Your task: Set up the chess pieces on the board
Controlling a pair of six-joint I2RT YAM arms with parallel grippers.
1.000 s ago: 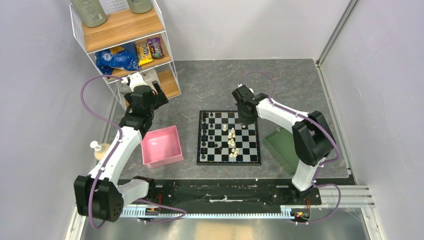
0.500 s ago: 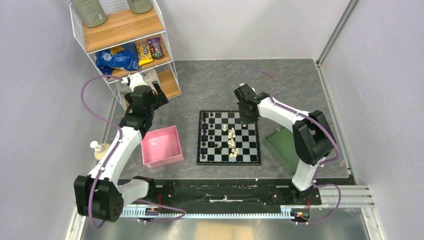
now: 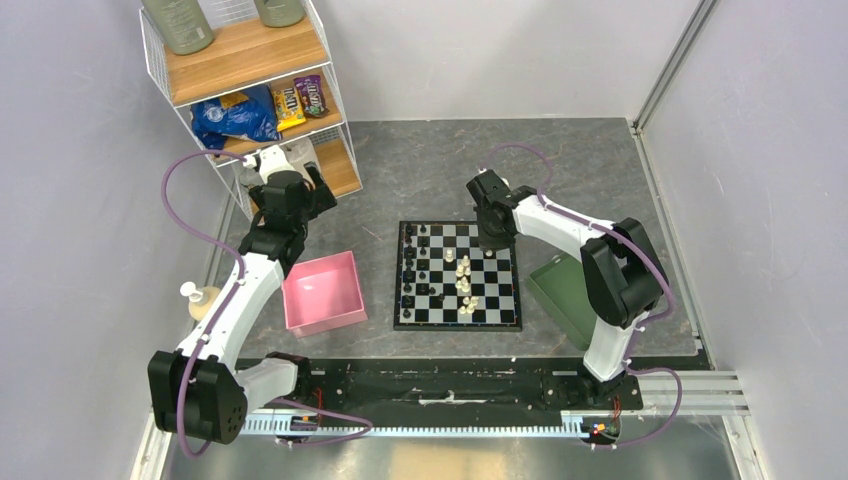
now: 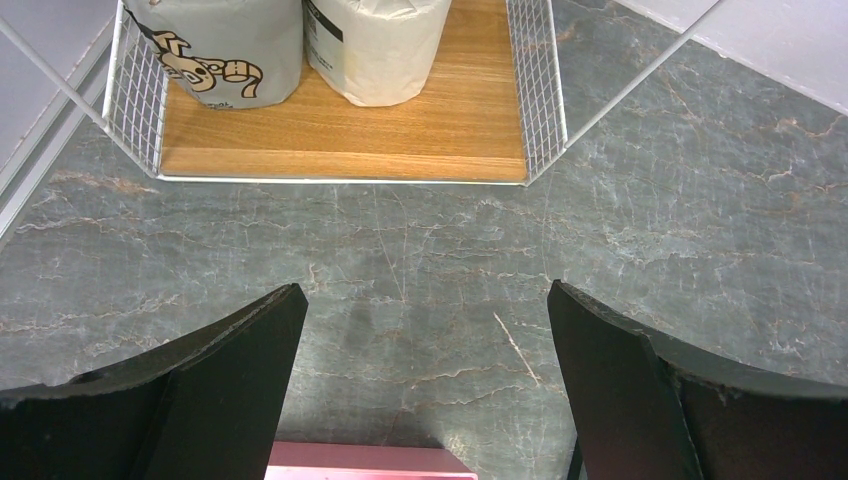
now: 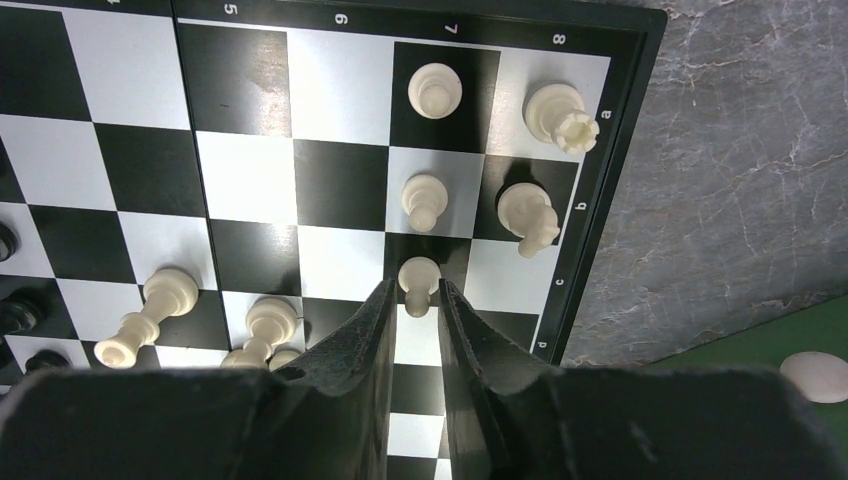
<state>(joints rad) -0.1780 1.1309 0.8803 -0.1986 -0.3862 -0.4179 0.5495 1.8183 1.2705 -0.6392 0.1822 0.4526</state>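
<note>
The chequered board [image 3: 457, 325] lies mid-table. Black pieces [image 3: 410, 265] stand along its left side and white pieces [image 3: 465, 285] cluster in the middle. My right gripper [image 3: 493, 240] is over the board's far right corner. In the right wrist view it [image 5: 413, 290] is opening around a white pawn [image 5: 419, 278] over the board [image 5: 250, 120], next to two white pawns [image 5: 425, 200], a rook [image 5: 560, 110] and a knight [image 5: 527, 215]. My left gripper [image 4: 425, 300] is open and empty, over bare table near the shelf.
A pink tray [image 3: 323, 292] sits left of the board and a green tray [image 3: 560, 290] right of it, holding a white piece [image 5: 818, 375]. A wire shelf [image 3: 250, 90] with snacks stands far left. A soap bottle [image 3: 200, 298] stands by the left arm.
My right gripper has shifted slightly over the board's far right corner. The left arm has not moved.
</note>
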